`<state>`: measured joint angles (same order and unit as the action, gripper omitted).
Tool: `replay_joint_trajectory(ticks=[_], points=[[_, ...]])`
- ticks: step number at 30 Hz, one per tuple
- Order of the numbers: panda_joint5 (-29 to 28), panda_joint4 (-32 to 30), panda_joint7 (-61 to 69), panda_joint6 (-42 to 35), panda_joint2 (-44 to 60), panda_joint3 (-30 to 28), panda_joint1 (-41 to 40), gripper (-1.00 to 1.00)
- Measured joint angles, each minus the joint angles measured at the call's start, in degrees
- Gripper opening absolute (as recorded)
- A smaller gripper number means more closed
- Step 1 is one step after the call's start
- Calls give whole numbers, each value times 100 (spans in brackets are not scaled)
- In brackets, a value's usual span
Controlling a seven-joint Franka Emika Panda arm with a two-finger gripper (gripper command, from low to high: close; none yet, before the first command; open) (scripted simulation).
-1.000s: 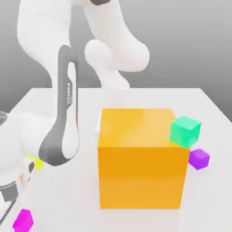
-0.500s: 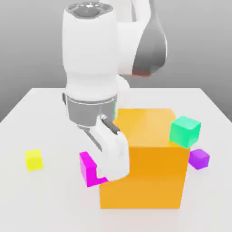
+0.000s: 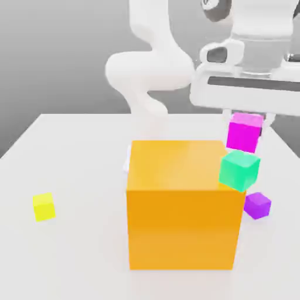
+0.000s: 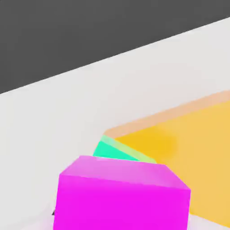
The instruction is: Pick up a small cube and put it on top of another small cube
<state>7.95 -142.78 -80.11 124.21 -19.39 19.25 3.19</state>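
Note:
The small cube point(image 3: 244, 133), bright magenta, is held in the air above and behind the teal-green cube point(image 3: 239, 170), which sits on top at the front right corner of the big orange block point(image 3: 181, 205). My gripper point(image 3: 246, 124) hangs straight above it with the fingers closed on the magenta cube. In the hand view the magenta cube point(image 4: 121, 193) is very close, with the teal cube point(image 4: 117, 152) peeking out behind it beside the orange block point(image 4: 188, 148).
A violet-purple small cube point(image 3: 257, 205) lies on the white table point(image 3: 76, 152) just right of the orange block. A yellow small cube point(image 3: 43, 207) sits far off at the exterior view's left. The arm's white links rise behind the block.
The arm carried the magenta cube from the table's front left, up past the orange block's left side, over to the teal cube. The jaws still grip the cube.

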Motion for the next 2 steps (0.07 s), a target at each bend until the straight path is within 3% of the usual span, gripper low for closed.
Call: replay_joint_trajectory(ticks=[2], points=[[0, 0, 0, 0, 0, 0, 0, 100]])
